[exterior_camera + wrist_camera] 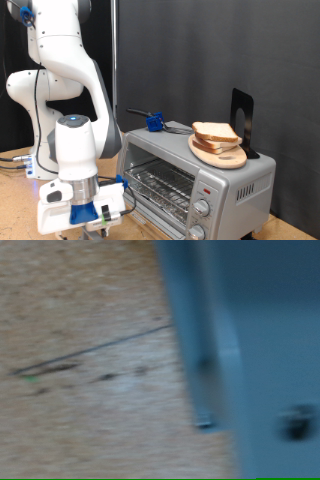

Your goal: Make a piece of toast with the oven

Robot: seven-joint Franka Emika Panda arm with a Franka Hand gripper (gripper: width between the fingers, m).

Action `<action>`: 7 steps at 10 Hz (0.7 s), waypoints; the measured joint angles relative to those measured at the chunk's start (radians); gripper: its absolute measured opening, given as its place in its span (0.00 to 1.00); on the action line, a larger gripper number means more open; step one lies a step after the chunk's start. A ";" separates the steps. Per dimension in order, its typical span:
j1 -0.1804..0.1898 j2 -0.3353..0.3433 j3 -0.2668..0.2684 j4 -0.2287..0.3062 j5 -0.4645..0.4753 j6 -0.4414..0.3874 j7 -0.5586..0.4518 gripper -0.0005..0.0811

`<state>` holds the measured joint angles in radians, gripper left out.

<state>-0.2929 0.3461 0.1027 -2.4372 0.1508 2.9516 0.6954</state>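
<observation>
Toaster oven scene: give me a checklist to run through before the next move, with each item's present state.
1. Toaster oven door shut: ok, the glass front looks closed with the wire rack behind it.
2. Bread available: ok, slices of bread are stacked on the round wooden board on top of the oven.
3. Gripper empty: cannot tell, its fingertips are not clear in the exterior view.
4. Gripper position: ok, low beside the oven at the exterior view's left.
5. Wrist view usable: not ok, blurred; only wooden surface and a grey-blue part show.

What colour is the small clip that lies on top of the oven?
Blue. The clip rests on the oven roof, clearest in the exterior view.
</observation>
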 joint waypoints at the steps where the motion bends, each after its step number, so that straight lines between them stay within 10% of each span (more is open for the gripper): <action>1: -0.080 -0.021 0.098 -0.001 0.099 -0.026 -0.098 1.00; 3: -0.189 -0.095 0.226 -0.002 0.270 -0.124 -0.260 1.00; 7: -0.223 -0.269 0.254 -0.025 0.362 -0.321 -0.352 1.00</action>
<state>-0.5157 0.0773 0.3567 -2.4623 0.5127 2.6304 0.3430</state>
